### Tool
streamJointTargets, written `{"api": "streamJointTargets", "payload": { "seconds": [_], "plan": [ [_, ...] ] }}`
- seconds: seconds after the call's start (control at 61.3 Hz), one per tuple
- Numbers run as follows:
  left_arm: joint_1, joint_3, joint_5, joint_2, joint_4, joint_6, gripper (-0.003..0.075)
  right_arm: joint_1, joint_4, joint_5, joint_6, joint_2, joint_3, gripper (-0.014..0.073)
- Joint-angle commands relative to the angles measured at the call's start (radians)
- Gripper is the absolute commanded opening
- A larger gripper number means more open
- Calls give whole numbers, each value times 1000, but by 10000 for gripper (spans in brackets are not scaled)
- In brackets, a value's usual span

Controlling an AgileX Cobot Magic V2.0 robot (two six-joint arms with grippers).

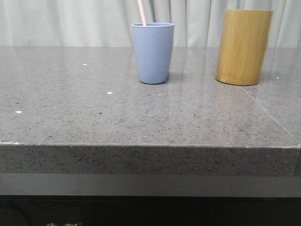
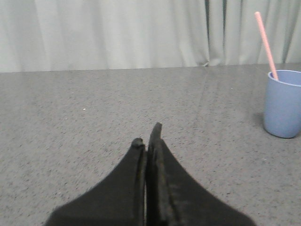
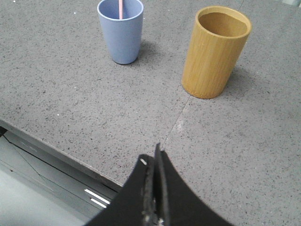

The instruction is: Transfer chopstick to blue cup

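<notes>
The blue cup stands upright on the grey stone table, toward the back middle. A pale pink chopstick stands inside it, leaning left, its top out of the front view. The cup and chopstick also show in the left wrist view, and the cup with the chopstick in the right wrist view. My left gripper is shut and empty, low over the table, well apart from the cup. My right gripper is shut and empty above the table's front edge. Neither gripper shows in the front view.
A taller tan bamboo cylinder stands upright to the right of the blue cup; the right wrist view shows its open inside with nothing in it. A pale curtain hangs behind the table. The table's front edge runs across the front view.
</notes>
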Motion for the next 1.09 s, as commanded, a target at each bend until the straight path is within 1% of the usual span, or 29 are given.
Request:
{"api": "streamJointTargets", "payload": {
  "seconds": [0.0,0.179,0.294,0.326,0.587,0.75,1.076],
  "plan": [
    [37,61,-113,-97,-20,0,-19,-4,-10,-65,0,2,-20,-67],
    [80,210,-120,-254,-65,0,-19,-4,-10,-65,0,2,-20,-67],
    [82,278,-176,-307,-94,0,-19,-4,-10,-65,0,2,-20,-67],
    [82,274,-136,-315,-96,0,-19,-4,-10,-65,0,2,-20,-67],
    [82,276,-156,-312,-96,0,-19,-4,-10,-68,0,2,-19,-67],
    [111,276,-156,-312,-101,-2,-19,-4,-10,-68,0,2,-19,-67],
    [99,276,-156,-310,-108,-2,-19,-4,-10,-69,0,2,-19,-67]
  ]
}}
